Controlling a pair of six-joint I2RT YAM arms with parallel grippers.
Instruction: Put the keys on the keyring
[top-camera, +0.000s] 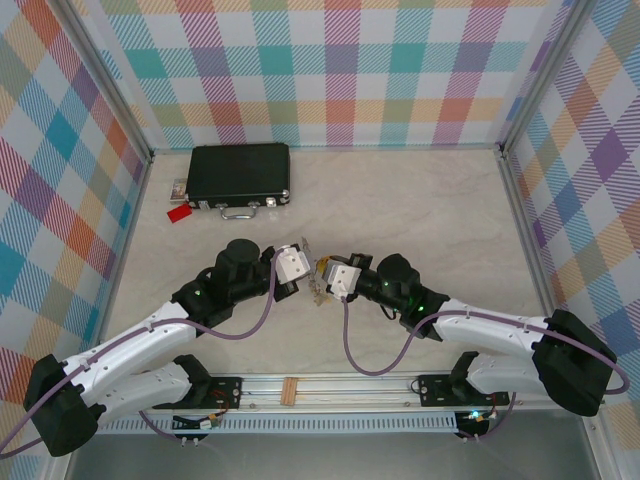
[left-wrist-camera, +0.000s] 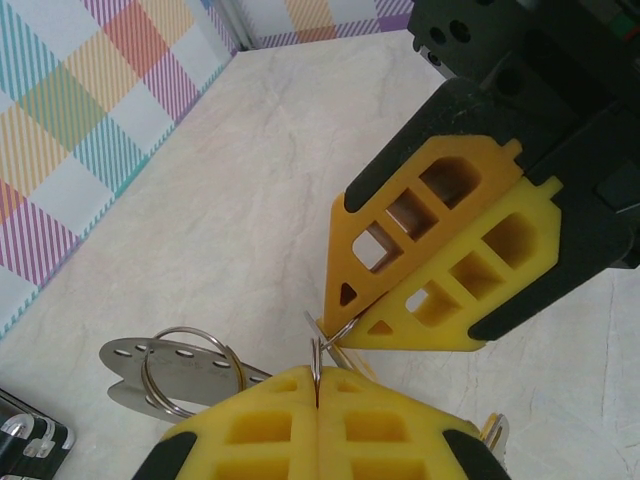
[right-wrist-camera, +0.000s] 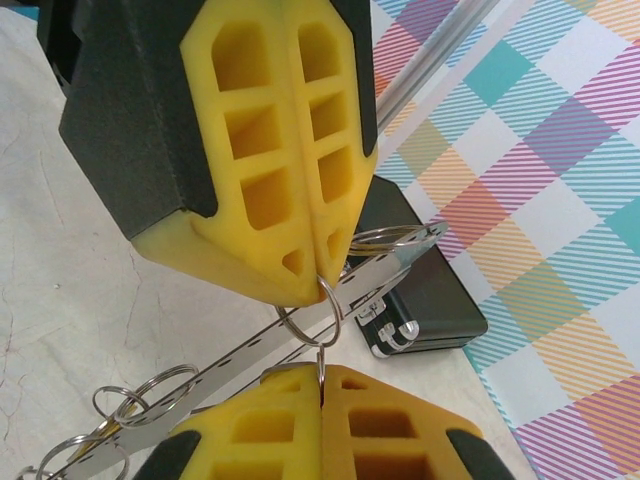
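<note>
Seeing both hands meet mid-table, tip to tip. Left hand (top-camera: 306, 263) closed, pinching keyring (right-wrist-camera: 337, 312) by its thin wire. Right hand (top-camera: 325, 272) closed too, clamping same keyring from opposite side. Keyring held off table between 2 pairs of yellow fingers (left-wrist-camera: 400, 240). We note perforated metal strip (left-wrist-camera: 128, 360) just behind, carrying other rings. We make out keys (top-camera: 320, 288) as small brassy cluster under hands in top view, too small for detail. Far left: black case (top-camera: 240, 172), red tag (top-camera: 180, 212) beside it.
</note>
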